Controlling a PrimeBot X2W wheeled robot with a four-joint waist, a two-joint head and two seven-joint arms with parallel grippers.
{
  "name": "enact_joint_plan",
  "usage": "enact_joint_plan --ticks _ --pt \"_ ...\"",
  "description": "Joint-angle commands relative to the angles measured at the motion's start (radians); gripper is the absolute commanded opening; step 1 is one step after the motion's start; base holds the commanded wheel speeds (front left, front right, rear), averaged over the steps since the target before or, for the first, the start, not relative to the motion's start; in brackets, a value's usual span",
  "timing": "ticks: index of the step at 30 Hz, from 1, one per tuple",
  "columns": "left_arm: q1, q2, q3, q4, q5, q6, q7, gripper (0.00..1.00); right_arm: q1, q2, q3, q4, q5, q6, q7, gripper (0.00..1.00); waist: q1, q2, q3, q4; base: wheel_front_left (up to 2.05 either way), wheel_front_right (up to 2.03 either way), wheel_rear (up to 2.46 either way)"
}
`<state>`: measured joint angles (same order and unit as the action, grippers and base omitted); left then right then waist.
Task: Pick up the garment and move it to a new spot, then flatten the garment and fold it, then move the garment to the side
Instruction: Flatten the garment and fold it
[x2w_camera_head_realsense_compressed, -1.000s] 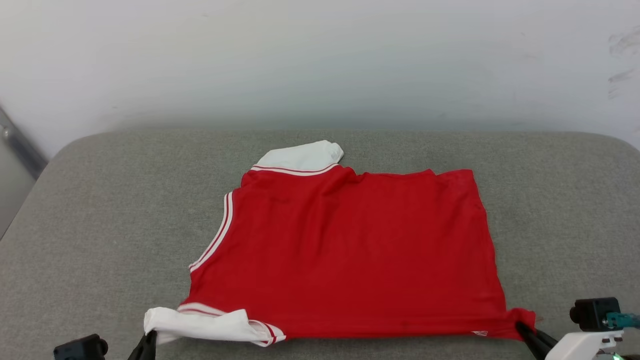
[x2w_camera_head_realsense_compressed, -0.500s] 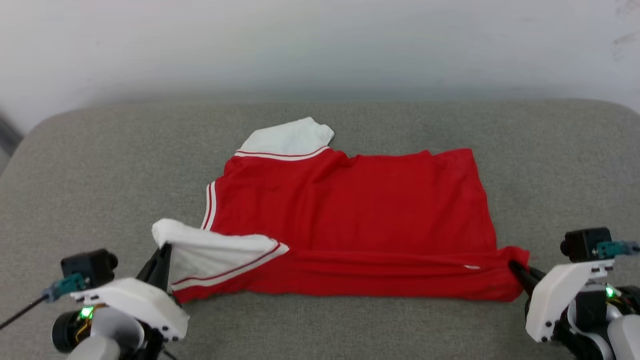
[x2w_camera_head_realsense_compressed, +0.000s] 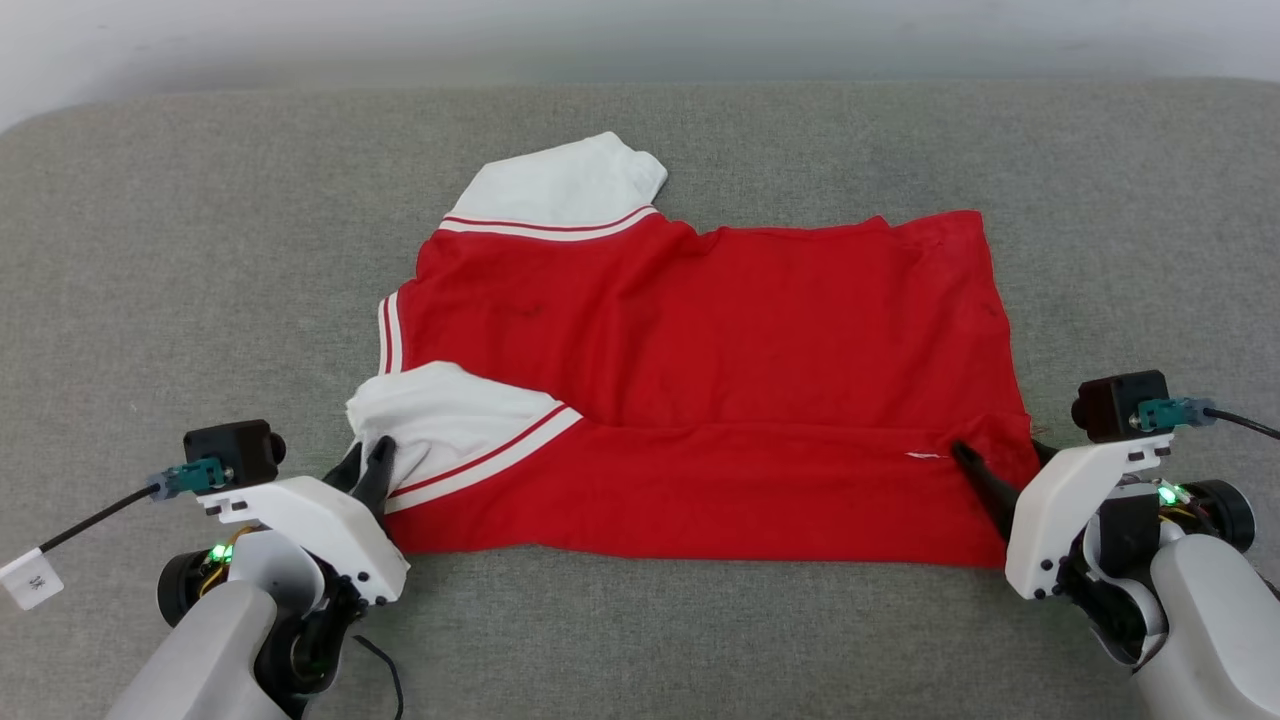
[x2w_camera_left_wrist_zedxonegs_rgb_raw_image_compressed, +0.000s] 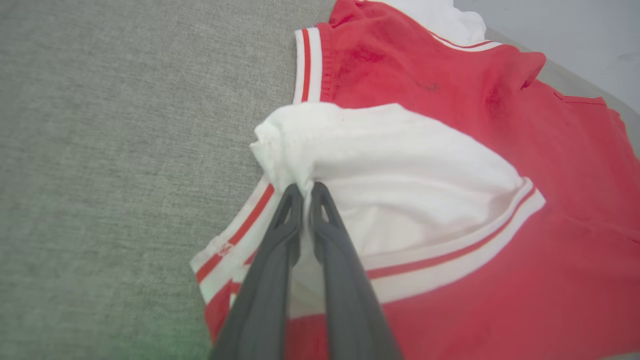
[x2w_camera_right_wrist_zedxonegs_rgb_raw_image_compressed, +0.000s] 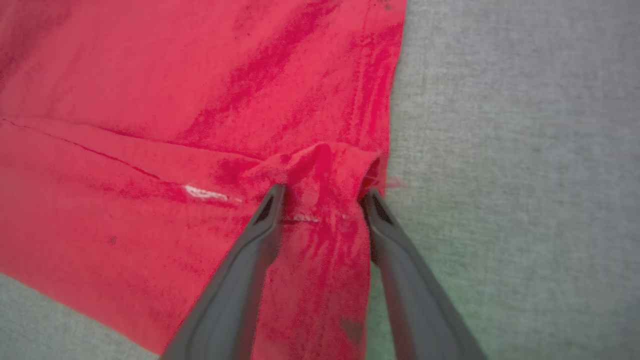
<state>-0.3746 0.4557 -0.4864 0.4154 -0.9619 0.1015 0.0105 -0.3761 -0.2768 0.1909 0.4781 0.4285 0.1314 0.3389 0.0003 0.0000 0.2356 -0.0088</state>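
Observation:
The garment (x2w_camera_head_realsense_compressed: 700, 330) is a red shirt with white sleeves, spread on a grey padded surface. Its near edge is folded over onto the body, leaving a crease across the middle. My left gripper (x2w_camera_head_realsense_compressed: 366, 462) is at the garment's near-left corner, shut on the white sleeve (x2w_camera_head_realsense_compressed: 440, 420). The left wrist view shows the fingertips (x2w_camera_left_wrist_zedxonegs_rgb_raw_image_compressed: 320, 192) pinching a bunch of white sleeve cloth (x2w_camera_left_wrist_zedxonegs_rgb_raw_image_compressed: 400, 165). My right gripper (x2w_camera_head_realsense_compressed: 1003, 455) is at the near-right corner with its jaws apart. In the right wrist view a small hump of red cloth (x2w_camera_right_wrist_zedxonegs_rgb_raw_image_compressed: 320, 165) lies loose between the open gripper (x2w_camera_right_wrist_zedxonegs_rgb_raw_image_compressed: 322, 192).
The grey padded surface (x2w_camera_head_realsense_compressed: 150, 250) extends well beyond the garment on both sides and toward me. A pale wall (x2w_camera_head_realsense_compressed: 300, 30) borders its far edge. A thin cable with a white tag (x2w_camera_head_realsense_compressed: 30, 580) hangs from my left wrist camera.
The camera has tilted down. Both grippers carried the garment's near edge away from me, folding it over the body. The right gripper has opened and let go of the corner.

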Motion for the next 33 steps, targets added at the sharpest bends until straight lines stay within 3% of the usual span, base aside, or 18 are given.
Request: enact_joint_plan --ticks 1,8,11,14,23,29,33 --pt "-0.019 -0.006 0.000 0.025 -0.002 -0.014 -0.011 1.00 -0.008 0.002 0.013 0.019 0.006 -0.001 -0.031 1.00 -0.0003 0.0000 -0.004 0.000 0.00 0.00 0.00" --pt "0.002 0.008 0.018 0.090 0.007 -0.032 -0.077 1.00 0.046 -0.027 0.064 -0.003 0.005 -0.001 -0.271 1.00 -0.0003 0.0000 -0.080 -0.012 0.00 0.00 0.00" --pt "0.020 0.038 0.007 0.071 0.018 -0.031 -0.058 1.00 0.083 -0.027 0.051 -0.035 -0.008 -0.001 -0.366 1.00 -0.0003 0.0000 -0.120 -0.018 0.00 0.00 0.00" --pt "0.045 0.095 -0.021 0.007 0.022 -0.013 0.040 1.00 0.141 -0.012 -0.001 -0.084 -0.047 -0.001 -0.435 1.00 -0.0003 0.0000 -0.163 -0.025 0.00 0.00 0.00" --pt "0.065 0.228 -0.076 -0.118 -0.048 0.015 0.395 1.00 0.238 0.065 -0.081 -0.262 -0.134 -0.001 -0.430 1.00 -0.0003 0.0000 -0.138 -0.070 0.00 0.00 0.00" --pt "0.043 0.268 -0.079 -0.102 -0.071 0.040 0.496 1.00 0.255 0.117 -0.104 -0.342 -0.167 -0.001 -0.408 1.00 -0.0003 0.0000 -0.063 -0.119 0.00 0.00 0.00" --pt "0.040 0.242 -0.089 -0.059 -0.097 0.041 0.539 1.00 0.254 0.134 -0.111 -0.362 -0.179 -0.001 -0.404 1.00 -0.0003 0.0000 -0.030 -0.139 0.00 0.00 0.00"
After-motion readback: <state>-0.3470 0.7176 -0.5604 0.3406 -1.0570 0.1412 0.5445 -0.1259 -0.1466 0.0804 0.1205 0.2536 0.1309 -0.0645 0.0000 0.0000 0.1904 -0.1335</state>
